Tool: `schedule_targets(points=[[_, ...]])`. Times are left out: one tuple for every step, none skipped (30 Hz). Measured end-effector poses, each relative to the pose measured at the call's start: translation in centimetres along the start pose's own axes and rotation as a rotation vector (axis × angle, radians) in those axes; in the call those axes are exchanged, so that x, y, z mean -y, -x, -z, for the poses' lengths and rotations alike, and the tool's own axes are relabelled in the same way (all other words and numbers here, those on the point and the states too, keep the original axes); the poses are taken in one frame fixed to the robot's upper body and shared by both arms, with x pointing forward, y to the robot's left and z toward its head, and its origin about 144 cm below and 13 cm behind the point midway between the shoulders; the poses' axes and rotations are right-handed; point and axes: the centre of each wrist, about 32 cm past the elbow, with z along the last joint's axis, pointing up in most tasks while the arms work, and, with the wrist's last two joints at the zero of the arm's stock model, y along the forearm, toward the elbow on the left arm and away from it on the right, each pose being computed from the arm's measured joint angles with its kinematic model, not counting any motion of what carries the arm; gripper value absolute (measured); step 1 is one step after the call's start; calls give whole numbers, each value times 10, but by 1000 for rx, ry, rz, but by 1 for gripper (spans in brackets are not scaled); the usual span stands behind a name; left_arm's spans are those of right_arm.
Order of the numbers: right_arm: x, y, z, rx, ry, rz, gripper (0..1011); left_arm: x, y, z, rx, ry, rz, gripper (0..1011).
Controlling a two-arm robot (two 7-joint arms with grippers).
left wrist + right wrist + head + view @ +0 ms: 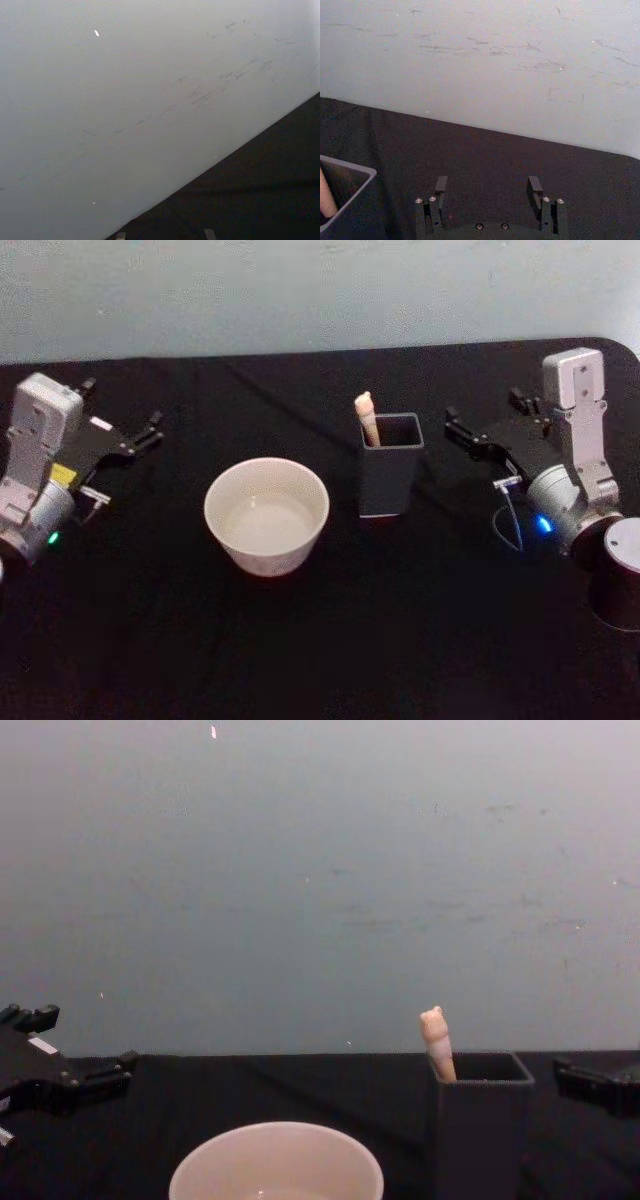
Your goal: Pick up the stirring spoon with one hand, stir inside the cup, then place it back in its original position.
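The stirring spoon stands in a dark grey square holder at the table's middle, its peach animal-head knob sticking out above the rim. Left of the holder sits the wide cream cup, also low in the chest view as cup. My right gripper rests open to the right of the holder, a short way off; its wrist view shows the gripper with nothing between the fingers, and the holder's corner. At the far left, well away from the cup, my left gripper is open.
A black cloth covers the table. A pale scuffed wall rises right behind its back edge. Bare cloth lies in front of the cup and holder and between them and each arm.
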Motion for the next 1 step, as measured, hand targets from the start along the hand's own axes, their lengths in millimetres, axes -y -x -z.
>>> schedule_targets(points=[[0, 0, 0, 0, 0, 0, 1003, 0, 0, 0, 0, 0, 0, 1001]])
